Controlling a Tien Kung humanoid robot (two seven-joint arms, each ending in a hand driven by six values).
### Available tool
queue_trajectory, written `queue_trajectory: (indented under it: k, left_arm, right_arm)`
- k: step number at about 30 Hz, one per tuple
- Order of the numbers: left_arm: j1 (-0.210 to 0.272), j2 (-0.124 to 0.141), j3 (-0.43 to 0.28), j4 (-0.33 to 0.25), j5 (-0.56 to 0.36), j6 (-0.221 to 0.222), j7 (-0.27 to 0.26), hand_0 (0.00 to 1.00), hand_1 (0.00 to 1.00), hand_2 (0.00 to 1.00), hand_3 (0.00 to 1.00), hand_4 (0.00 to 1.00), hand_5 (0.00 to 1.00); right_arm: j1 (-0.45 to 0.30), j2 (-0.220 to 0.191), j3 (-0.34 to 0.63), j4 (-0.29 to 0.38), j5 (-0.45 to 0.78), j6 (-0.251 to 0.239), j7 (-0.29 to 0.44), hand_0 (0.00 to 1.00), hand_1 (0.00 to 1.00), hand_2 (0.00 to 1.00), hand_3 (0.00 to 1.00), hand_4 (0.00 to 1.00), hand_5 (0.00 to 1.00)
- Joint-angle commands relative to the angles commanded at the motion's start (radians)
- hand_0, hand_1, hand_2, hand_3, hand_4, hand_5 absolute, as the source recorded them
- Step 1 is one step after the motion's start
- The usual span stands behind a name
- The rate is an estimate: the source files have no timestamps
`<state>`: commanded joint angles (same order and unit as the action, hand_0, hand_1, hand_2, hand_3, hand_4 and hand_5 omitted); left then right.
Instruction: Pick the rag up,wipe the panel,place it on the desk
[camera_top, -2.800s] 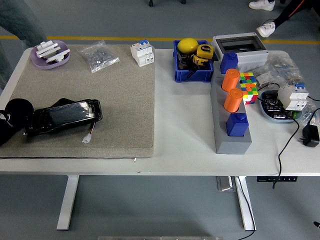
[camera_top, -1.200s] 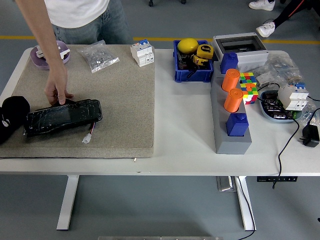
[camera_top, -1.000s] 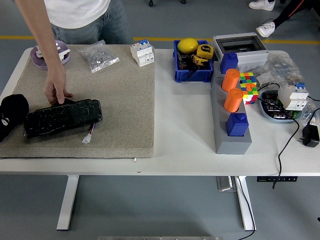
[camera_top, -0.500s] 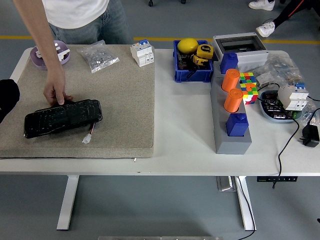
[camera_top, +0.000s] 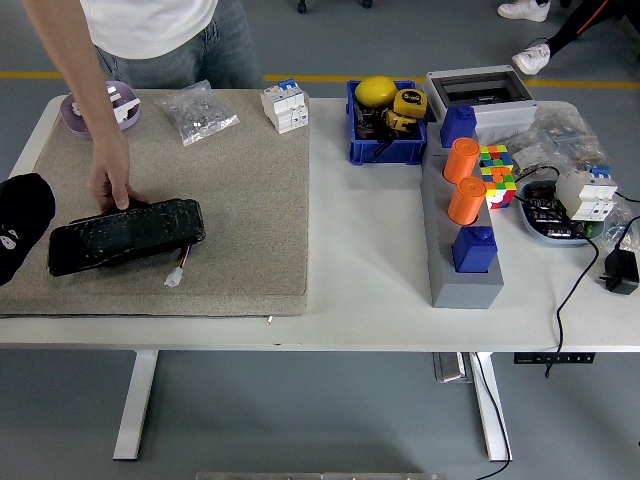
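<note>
The black panel (camera_top: 125, 233) lies slightly slanted on the tan mat (camera_top: 230, 210), with a small white connector (camera_top: 176, 277) on a wire at its near right. A person at the far side presses a hand (camera_top: 110, 188) on the panel's far left edge. My left hand (camera_top: 22, 233) shows as a rounded black shape with a white mark at the picture's left edge, just left of the panel and apart from it. I cannot make out a rag as a separate thing.
On the mat's far edge are a purple dish (camera_top: 98, 108), a bag of small parts (camera_top: 198, 112) and white breakers (camera_top: 284, 106). To the right stand a blue bin (camera_top: 385, 125), a grey holder (camera_top: 462, 250) with orange and blue pieces, a colour cube (camera_top: 496, 172) and cables.
A person stepped in and set a hand on the panel's far left edge. My left hand left the panel, drew back to the picture's left edge, then came slightly back in.
</note>
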<state>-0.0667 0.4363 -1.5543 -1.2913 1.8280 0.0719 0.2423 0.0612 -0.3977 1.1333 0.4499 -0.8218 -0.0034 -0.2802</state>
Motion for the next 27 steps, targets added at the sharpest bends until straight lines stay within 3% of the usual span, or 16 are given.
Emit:
queue_trajectory:
  k: [15,27]
  left_arm:
    - [0.002,-0.027,0.057,-0.006,-0.029,0.013,-0.009,0.265,0.284,0.557,0.448,0.039,0.002]
    - [-0.048,-0.033,0.169,-0.003,-0.055,0.016,-0.015,0.269,0.278,0.549,0.446,0.042,0.002]
  right_arm:
    - [0.002,-0.003,0.005,0.001,-0.004,-0.001,-0.001,0.764,0.594,0.702,0.685,0.998,0.636]
    - [0.002,-0.005,-0.003,0.003,0.001,0.000,0.000,0.763,0.593,0.702,0.682,0.998,0.637]
